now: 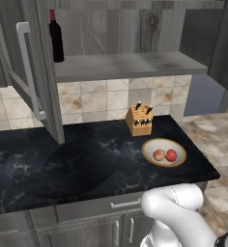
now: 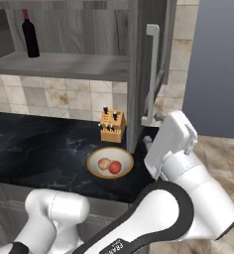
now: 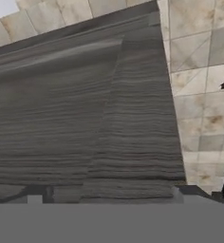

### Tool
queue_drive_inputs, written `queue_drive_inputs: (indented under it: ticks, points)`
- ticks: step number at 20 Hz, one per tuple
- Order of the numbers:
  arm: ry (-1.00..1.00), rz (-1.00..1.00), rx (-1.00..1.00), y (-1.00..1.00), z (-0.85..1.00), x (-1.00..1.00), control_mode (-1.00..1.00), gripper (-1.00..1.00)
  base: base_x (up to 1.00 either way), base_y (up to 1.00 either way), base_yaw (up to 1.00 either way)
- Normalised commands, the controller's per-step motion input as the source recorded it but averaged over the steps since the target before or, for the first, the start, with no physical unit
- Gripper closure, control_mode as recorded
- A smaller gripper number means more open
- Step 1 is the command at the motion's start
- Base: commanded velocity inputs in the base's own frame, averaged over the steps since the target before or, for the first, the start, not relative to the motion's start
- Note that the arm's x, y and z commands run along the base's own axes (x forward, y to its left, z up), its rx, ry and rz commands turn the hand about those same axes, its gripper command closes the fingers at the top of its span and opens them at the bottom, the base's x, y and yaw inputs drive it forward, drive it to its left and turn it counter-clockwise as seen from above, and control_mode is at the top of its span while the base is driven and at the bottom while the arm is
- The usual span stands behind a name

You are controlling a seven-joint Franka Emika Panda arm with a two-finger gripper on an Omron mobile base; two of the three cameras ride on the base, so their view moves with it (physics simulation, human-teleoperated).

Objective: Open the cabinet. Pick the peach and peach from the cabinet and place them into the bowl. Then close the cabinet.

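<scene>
A wine bottle (image 1: 56, 37) stands at the far left of the shelf inside the open cabinet (image 1: 125, 65), whose doors hang wide. On the black marble counter (image 1: 63, 164), a knife block (image 1: 139, 119) sits behind the bowl (image 1: 179, 149) holding both peaches (image 1: 164, 155). At right, the pincer (image 3: 109, 197), released, faces the right door's wood grain.

I am seeing flat, even rendered light with no glare. A broad soft shadow is lying on the black marble counter (image 1: 87, 164) under the cabinet (image 1: 125, 65), whose interior is sitting dimmer than the tiled backsplash (image 1: 101, 99). The wine bottle (image 1: 56, 37) is reading almost black. Edges are looking slightly soft and pixelated. Through the hand camera the wood grain (image 3: 85, 118) is smearing into coarse streaks.
</scene>
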Motion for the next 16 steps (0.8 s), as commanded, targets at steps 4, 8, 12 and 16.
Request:
queue_drive_inputs:
  ticks: [4, 8, 12, 16]
  points:
    - [-0.04, 0.11, 0.00, 0.19, 0.24, 0.00, -1.00, -1.00, 0.00, 0.00, 0.00]
    - [-0.06, 0.13, 0.00, 0.54, 0.11, 0.00, -1.00, -1.00, 0.00, 0.00, 0.00]
    - [-0.03, 0.17, 0.00, 0.74, 0.00, 0.00, -1.00, -1.00, 0.00, 0.00, 0.00]
    - [-0.04, 0.18, 0.00, 0.79, 0.00, 0.00, -1.00, -1.00, 0.00, 0.00, 0.00]
